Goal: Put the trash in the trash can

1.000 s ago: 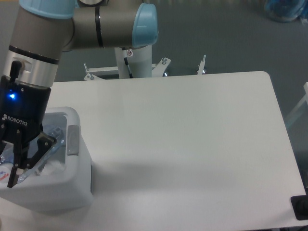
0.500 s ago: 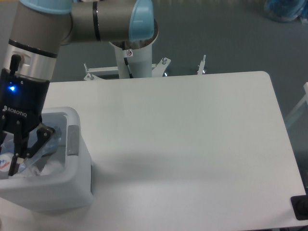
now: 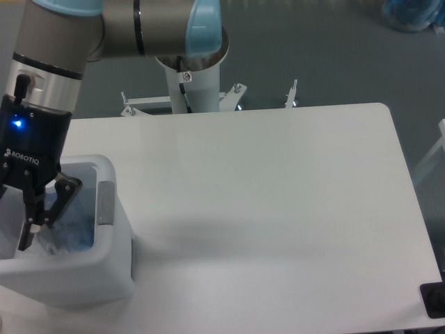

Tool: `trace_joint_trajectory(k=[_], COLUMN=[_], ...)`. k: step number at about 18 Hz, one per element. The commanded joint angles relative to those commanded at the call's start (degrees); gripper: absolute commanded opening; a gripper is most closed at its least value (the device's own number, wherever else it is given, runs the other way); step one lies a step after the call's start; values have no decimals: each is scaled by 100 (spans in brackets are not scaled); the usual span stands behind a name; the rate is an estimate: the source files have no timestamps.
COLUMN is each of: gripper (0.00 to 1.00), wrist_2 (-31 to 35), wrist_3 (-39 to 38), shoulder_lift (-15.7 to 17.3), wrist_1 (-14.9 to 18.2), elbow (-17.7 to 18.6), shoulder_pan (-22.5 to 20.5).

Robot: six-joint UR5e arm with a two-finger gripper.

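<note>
The black Robotiq gripper hangs over the mouth of the trash can, its fingers pointing down into the opening. Part of the far finger runs off the left edge of the view, so how wide the jaws stand cannot be told for sure; the finger in view angles inward toward the tip. At the tips sits a pale, crumpled bit of translucent plastic, touching or just under them; whether it is pinched is unclear. Behind it inside the bin lies a bluish mass, too blurred to name as bottle or bag. A blue light glows on the gripper's wrist body.

The bin stands at the near left corner of a white table with rounded corners. Beyond the table is a grey floor, the arm's pale pedestal and a metal frame at its foot
</note>
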State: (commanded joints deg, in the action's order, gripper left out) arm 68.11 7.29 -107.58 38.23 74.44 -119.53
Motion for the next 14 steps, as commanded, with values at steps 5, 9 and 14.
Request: trace_joint_trajectory(k=[5,9,14], gripper=[100,100,100], wrist_2=[1156,3054,3472], wrist_3=[45,587,1230], shoulder_lift=[18,26,167], wrist_1=[9,202,246], elbow=[115,316,764], shoulder_pan=[-360,-484,-782])
